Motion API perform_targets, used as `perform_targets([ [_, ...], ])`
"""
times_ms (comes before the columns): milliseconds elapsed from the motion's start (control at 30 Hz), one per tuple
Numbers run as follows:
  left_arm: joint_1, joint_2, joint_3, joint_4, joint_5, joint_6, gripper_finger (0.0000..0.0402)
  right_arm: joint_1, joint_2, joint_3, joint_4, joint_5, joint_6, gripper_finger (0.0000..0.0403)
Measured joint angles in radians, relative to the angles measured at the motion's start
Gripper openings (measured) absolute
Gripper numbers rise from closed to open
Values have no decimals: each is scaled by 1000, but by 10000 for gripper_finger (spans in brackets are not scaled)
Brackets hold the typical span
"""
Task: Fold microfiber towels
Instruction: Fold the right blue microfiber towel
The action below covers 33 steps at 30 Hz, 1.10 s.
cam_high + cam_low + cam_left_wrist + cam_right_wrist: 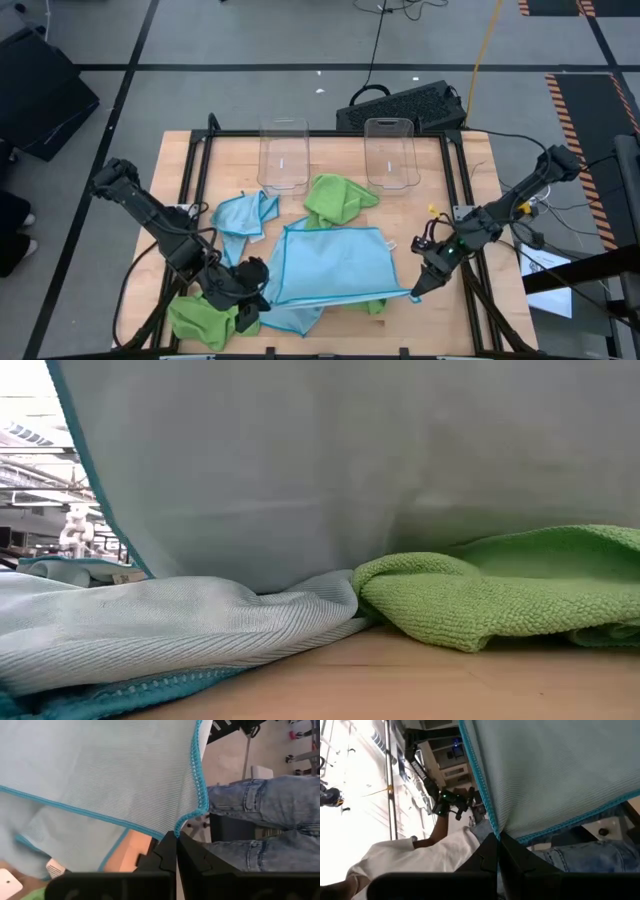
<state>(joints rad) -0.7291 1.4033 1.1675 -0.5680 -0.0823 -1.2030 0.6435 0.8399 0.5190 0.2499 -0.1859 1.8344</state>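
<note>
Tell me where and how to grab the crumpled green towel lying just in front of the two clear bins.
Take the green towel by the flap poking out toward the right-hand bin, coming straight down from above. It lies bunched, so that raised loose edge probably gives the claw something to pinch, and it sits clear of the spread blue towel.

the cloth [335, 262] stretched between the two black tools is pale blue with a darker teal stitched edge and a fine ribbed weave. beside the left tool [262, 292] lies a lime green cloth [200, 318]. farther from both tools sit another lime green cloth [335, 198] and a light blue cloth [242, 217]. the surface [440, 190] is light wood. the bins [284, 155] are clear.
</note>
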Motion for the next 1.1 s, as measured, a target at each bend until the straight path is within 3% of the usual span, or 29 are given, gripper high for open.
perform_targets([
  [200, -2, 0, -1, 10, -29, 51, 5, 1, 31, 1, 5, -10, -36, 0],
  [567, 14, 24, -1, -68, -222, 178, 5, 1, 32, 2, -277, 13, -136, 0],
  [1100, 116, 167, -2, -111, -267, 224, 5, -43, 31, 2, -540, 226, -252, 0],
])
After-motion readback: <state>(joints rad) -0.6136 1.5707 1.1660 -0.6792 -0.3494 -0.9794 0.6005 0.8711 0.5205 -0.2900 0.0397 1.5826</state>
